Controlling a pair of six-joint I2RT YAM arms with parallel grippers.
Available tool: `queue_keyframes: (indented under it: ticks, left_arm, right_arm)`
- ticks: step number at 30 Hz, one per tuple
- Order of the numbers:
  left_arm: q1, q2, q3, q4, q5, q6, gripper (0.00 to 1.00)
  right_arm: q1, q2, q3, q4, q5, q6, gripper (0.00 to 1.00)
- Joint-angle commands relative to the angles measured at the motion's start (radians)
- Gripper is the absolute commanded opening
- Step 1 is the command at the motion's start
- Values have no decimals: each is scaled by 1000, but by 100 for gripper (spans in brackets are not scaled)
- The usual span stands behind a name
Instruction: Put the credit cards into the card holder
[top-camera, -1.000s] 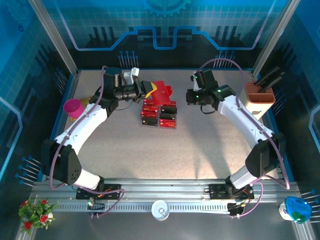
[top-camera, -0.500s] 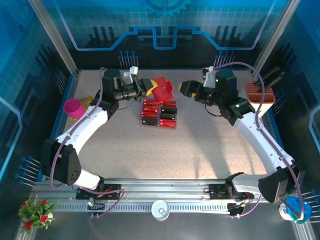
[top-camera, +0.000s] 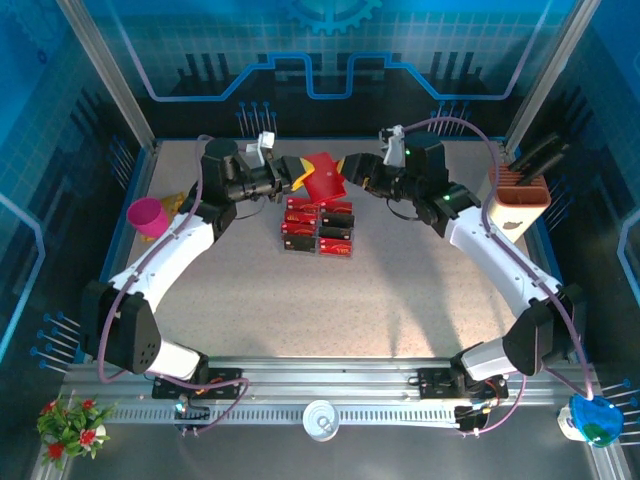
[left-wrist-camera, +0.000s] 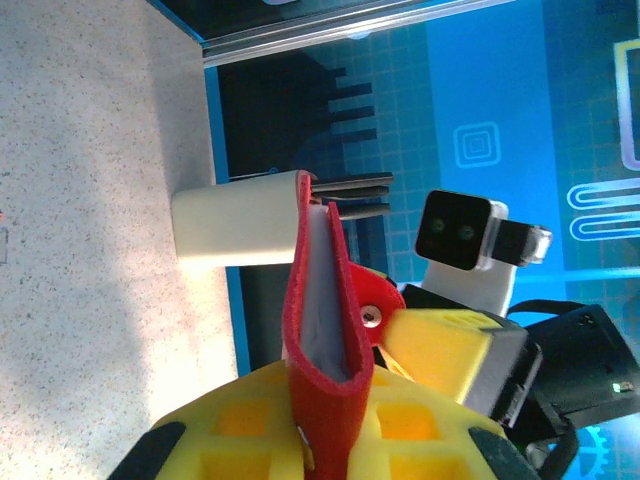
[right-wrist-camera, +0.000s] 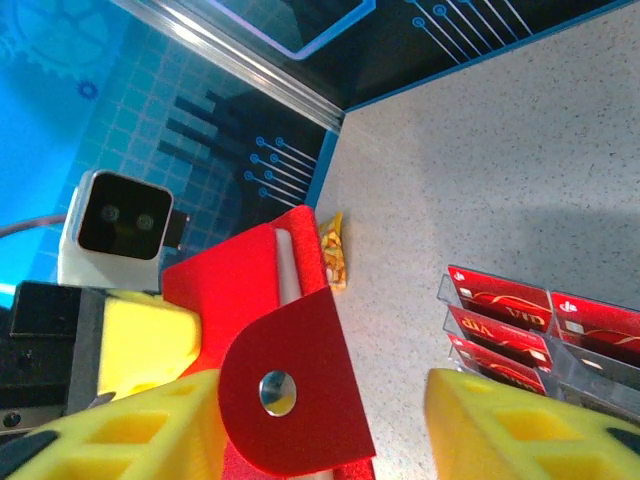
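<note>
Over table (top-camera: 400, 300), card holder (top-camera: 322, 178) in left tool (top-camera: 300, 172), within right tool (top-camera: 352, 166)

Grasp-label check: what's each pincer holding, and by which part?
Left pincer shut on the card holder, pinching one end of its body. Right pincer open around its snap flap, gripping nothing.

Credit cards (right-wrist-camera: 497, 306): gold lettering on one card face, apparently "VIP", faint. Small white corner mark on each card, not legible. No other text, label, brand or number readable.
</note>
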Motion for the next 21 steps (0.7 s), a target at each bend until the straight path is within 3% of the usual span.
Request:
queue_keyframes:
  ticks: [1,6,21]
  left_arm:
    - [2,-34,-24,103,11,-44,0]
    - [2,-28,-36,178,-1,-84,0]
    - [2,-1,-36,293,-15,-146,0]
  right_arm:
    - [-27,-34,-59,82,-13,59,49]
    - [-40,-39,-111,146,-42,112,43]
    - [-89,-40,-264,491,-130,381,42]
